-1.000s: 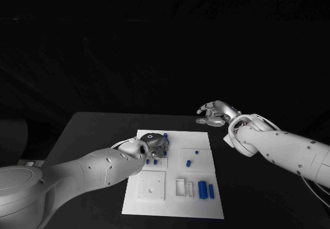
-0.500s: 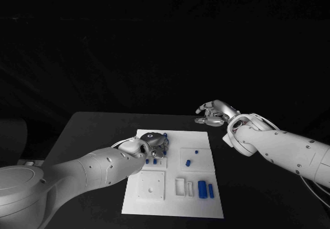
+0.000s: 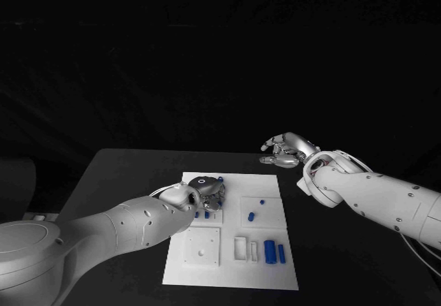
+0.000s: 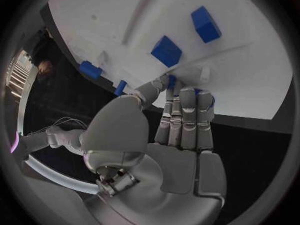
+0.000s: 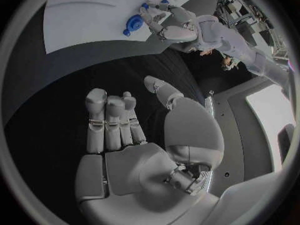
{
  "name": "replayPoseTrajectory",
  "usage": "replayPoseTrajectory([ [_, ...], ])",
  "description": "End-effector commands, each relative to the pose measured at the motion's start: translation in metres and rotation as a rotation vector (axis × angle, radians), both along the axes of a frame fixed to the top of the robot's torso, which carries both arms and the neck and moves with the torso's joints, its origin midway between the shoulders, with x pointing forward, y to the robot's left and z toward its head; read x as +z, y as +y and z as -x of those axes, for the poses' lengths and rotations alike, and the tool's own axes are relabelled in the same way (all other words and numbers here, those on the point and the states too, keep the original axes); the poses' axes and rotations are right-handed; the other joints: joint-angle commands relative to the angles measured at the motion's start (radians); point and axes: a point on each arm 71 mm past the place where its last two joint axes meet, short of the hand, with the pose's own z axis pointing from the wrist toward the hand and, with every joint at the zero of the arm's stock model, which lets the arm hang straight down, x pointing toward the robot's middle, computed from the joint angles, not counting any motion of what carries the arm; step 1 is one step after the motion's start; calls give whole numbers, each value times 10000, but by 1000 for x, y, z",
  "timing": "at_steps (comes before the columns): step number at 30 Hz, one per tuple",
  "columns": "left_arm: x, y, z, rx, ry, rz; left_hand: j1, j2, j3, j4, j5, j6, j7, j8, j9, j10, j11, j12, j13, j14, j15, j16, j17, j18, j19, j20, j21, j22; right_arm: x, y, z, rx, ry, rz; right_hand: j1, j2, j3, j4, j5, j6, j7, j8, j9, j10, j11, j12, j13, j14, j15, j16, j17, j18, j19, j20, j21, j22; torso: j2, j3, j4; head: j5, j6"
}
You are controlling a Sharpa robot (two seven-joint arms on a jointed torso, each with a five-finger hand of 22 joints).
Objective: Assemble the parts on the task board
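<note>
While left hand (image 3: 204, 189) pinches a blue part (image 4: 171, 81), no writing legible

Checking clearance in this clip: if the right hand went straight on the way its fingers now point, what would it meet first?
Probably nothing close. The right hand hangs over bare black table, holding nothing; its fingers aim toward the task board and the left hand there. Depth is unclear.
</note>
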Motion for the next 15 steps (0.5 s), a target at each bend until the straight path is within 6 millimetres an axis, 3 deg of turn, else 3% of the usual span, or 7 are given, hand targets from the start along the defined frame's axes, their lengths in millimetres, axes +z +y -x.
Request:
replayPoseTrajectory([
  [1,-13,-1,6,-173,449,-428,24,114,2,-59,42,98,-23,77,-19,143,-14,34,-9,86,-8,70,-16,440,56,-338,38,20,0,2,1,158,24,66,-33,14,-18,68,35,-7,53,27,-10,-31,-29,65,-15,80,5,26,-10,852,-22,-72,-42,88,-4,-1,5,9,0],
  [15,-10,2,5,-74,94,-268,-42,267,19,-39,126,466,-151,219,-53,544,-135,33,1,275,-127,202,-18,452,190,-429,100,80,0,2,1,158,4,60,-30,18,-19,68,39,-2,51,31,-9,-30,-30,69,-21,81,4,27,-11,852,-20,-71,-44,90,0,-4,0,-5,-22],
])
